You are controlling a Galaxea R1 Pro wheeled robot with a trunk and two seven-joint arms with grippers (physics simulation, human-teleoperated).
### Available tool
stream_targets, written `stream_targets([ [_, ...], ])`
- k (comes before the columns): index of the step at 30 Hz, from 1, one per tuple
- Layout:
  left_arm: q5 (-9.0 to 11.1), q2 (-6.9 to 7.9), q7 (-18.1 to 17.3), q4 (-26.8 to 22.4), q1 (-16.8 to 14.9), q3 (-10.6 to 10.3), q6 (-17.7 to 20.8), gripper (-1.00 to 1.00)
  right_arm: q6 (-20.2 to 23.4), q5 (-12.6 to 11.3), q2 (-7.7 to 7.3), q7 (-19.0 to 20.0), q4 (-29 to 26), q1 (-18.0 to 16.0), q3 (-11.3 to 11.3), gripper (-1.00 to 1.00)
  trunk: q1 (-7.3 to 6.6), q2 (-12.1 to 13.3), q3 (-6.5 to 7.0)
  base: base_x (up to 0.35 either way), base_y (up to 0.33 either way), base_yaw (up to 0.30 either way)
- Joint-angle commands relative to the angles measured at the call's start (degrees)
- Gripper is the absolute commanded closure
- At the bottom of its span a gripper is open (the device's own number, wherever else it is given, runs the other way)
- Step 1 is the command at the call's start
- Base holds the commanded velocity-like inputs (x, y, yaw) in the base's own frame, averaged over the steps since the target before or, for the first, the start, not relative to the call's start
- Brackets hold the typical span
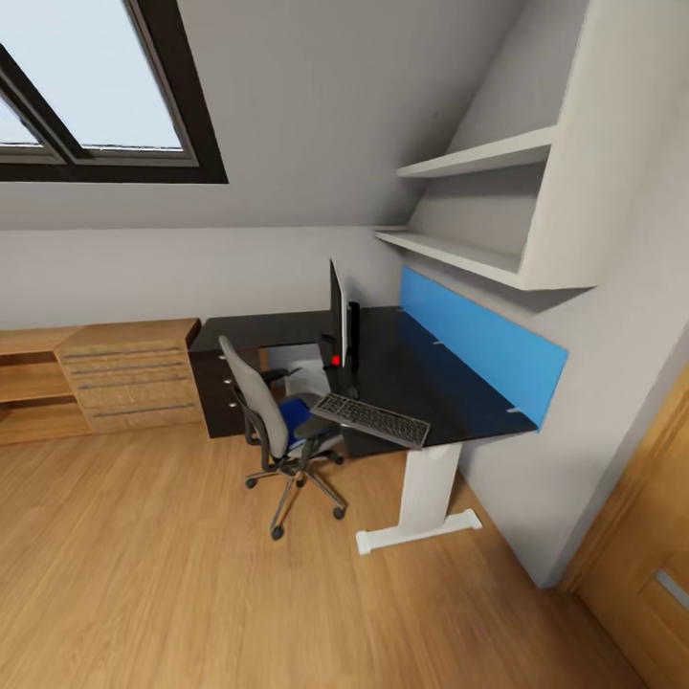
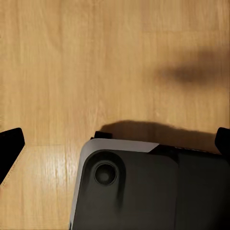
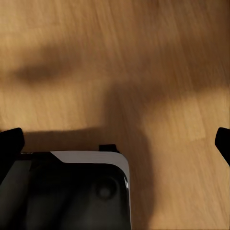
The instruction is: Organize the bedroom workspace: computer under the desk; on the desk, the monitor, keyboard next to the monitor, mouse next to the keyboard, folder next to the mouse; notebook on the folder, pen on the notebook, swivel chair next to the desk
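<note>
- The folder (image 1: 293,413) lies on the swivel chair (image 1: 273,421), beside the desk surface (image 1: 431,383) across the room, well ahead of both arms; neither is clearly nearer.
- The keyboard (image 1: 371,419) overhangs the front edge, long axis along it.
- Wrist views face wooden floor (image 2: 72,72); both fingers (image 2: 9,146) (image 3: 10,141) are spread wide, holding nothing.

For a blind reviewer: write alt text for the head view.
A grey swivel chair with a blue folder on its seat stands at a black desk holding a monitor and a keyboard at its near edge. Blue wall panel behind, wood floor.
</note>
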Motion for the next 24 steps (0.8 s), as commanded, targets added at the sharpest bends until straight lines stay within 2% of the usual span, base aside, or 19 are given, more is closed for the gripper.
stream_targets([
  [1,0.56,-0.01,-0.4,-0.04,0.0,0.14,-0.02,-1.0,-0.11,0.11,0.01,-0.37,0.04,-0.04,0.17,-1.0,0.04,-0.08,-0.09,0.126,0.099,0.0],
  [24,0.51,-0.01,-0.37,-0.06,0.0,0.08,0.03,-1.0,-0.06,0.11,0.01,-0.37,0.04,-0.04,0.13,-1.0,0.04,-0.08,-0.09,0.016,0.013,0.0],
])
